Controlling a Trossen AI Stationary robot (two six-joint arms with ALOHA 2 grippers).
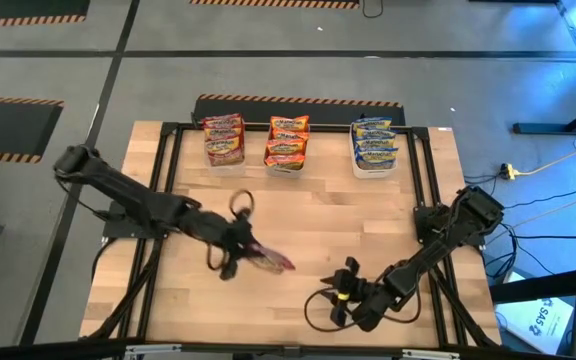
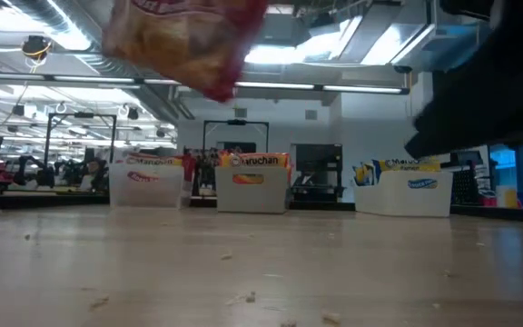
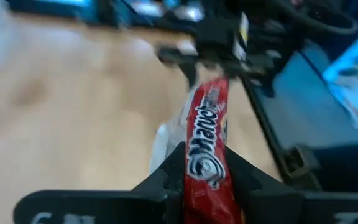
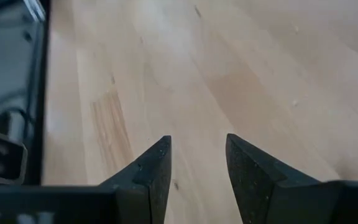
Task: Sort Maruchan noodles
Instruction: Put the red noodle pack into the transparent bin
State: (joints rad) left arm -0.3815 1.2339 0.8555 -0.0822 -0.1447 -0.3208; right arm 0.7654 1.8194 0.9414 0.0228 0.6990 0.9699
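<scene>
Noodles are what the left tool is clamping on: one red packet, pinched edge-on between the fingers and hanging clear above the middle of the bench, as the low view is showing from underneath. To my eye the lift is the step in hand, and the carry to a tub is coming. Doing it well means keeping the packet high enough to clear a tub wall, heading for the tub holding the same red kind, and letting go only once it is hanging over the stack, since the crinkly wrapper looks slippery and is gripped by a thin edge. Along the far side three tubs are standing in a row: the left tub is holding red packets, the middle tub orange ones, the right tub blue-and-yellow ones. Near the bench's front edge the right tool is waiting, fingers apart and gripping nothing.
</scene>
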